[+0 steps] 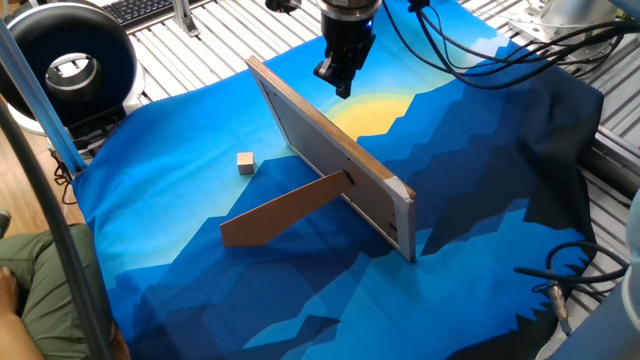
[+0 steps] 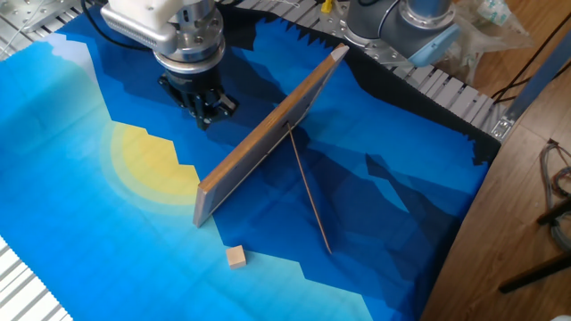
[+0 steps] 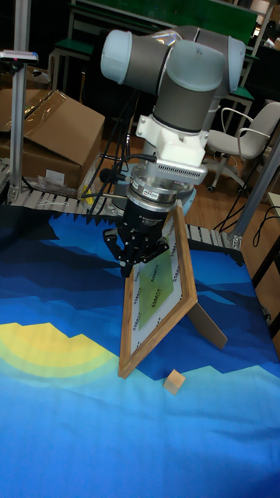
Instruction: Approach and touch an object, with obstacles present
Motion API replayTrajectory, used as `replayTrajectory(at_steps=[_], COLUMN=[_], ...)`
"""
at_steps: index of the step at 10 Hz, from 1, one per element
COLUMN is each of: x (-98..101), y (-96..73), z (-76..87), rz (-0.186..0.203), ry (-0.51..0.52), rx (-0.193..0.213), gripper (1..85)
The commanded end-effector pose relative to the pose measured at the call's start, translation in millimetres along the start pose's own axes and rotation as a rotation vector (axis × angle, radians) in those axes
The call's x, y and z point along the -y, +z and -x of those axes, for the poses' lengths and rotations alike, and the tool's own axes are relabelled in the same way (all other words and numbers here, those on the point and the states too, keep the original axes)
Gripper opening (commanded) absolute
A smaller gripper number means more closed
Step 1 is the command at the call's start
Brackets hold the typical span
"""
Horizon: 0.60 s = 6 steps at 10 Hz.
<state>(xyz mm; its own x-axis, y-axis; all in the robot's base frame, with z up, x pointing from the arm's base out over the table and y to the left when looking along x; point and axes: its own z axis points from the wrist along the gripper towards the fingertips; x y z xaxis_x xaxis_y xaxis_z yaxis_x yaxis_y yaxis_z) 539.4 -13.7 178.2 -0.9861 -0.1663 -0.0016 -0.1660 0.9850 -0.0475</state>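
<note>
Cube point(image 1: 245, 162) first: the tiny pale wooden cube sits alone on the blue printed cloth point(image 2: 80, 223) that covers the desk, on the prop-leg side of the frame and near the frame's low end. In the other fixed view it lies just past the bottom corner of the frame, close to the foot of the leg but touching neither.

Between it and the arm stands 1 obstacle, the picture frame point(image 1: 335, 160), propped upright and tilted back on its brown prop leg point(image 1: 285, 210). In the tall fixed view the frame's front faces the camera, and the cube point(image 3: 175, 380) shows beside its lower corner.

The gripper point(image 2: 207, 114) hangs above the cloth on the far side of the frame from the cube, near the frame's upper half. Its fingers point(image 3: 127, 268) look drawn together around nothing, though the tips are too small to be sure.

To do this step well, I judge the arm should either stay high enough to cross the frame's top edge with room to spare, or swing round the low end of the frame. Only once it is directly over the cube should it descend, slowly and straight down, since a light frame on 1 thin leg would likely tip at a slight brush. The cube is also likely to skid if touched off-centre.
</note>
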Motion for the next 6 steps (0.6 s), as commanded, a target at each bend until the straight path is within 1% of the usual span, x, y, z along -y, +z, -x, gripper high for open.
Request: replayTrajectory(at_steps=[1,3,4,5,6], x=[-2.0,8.9,11.8,11.2,10.2], y=[1.7,10.2,10.2,10.2,10.2], z=[-1.5,5.1,7.8,11.1,10.0], rz=[-0.001,-0.009,-0.02,-0.018,-0.015], ry=[0.007,-0.024,-0.042,-0.062,-0.06], rx=[-0.016,-0.002,0.008,0.02,0.016], gripper=[1.0,1.0,1.0,1.0,1.0])
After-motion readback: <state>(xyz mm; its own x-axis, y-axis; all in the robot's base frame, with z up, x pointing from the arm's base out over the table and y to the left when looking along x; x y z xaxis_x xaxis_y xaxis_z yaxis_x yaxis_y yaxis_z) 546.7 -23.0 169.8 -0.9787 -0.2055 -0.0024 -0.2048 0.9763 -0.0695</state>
